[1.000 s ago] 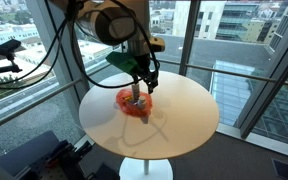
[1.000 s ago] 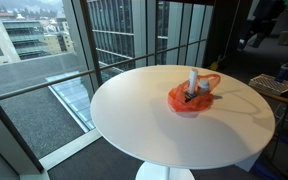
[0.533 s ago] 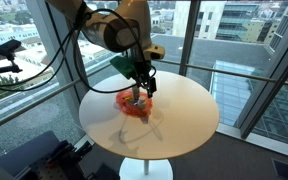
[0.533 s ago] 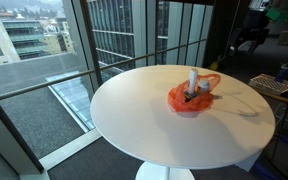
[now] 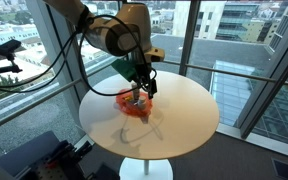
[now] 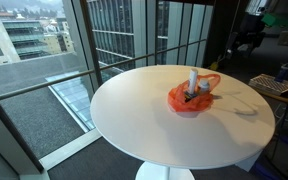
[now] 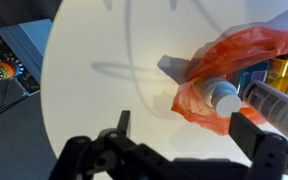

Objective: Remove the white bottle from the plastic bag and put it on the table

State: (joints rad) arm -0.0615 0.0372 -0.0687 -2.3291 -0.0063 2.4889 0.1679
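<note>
An orange plastic bag (image 5: 134,106) lies on the round white table (image 5: 189,110), and it shows in both exterior views (image 6: 189,99). The white bottle (image 6: 192,82) stands upright in it. In the wrist view the bottle (image 7: 218,96) pokes out of the bag (image 7: 246,55) at the right, beside a darker bottle (image 7: 276,101). My gripper (image 5: 139,86) hangs above the bag. It is open and empty in the wrist view (image 7: 184,125), with the bottle's cap just beyond its fingertips (image 7: 248,128).
The table stands next to floor-to-ceiling windows (image 6: 124,35). A laptop-like device (image 6: 271,85) sits beyond the table's left edge in the wrist view. Equipment (image 7: 12,58) lies on the floor left of the table. Bare tabletop (image 7: 94,90) lies left of the bag.
My gripper has come down a little toward the bag. The bag and the bottle have not moved.
</note>
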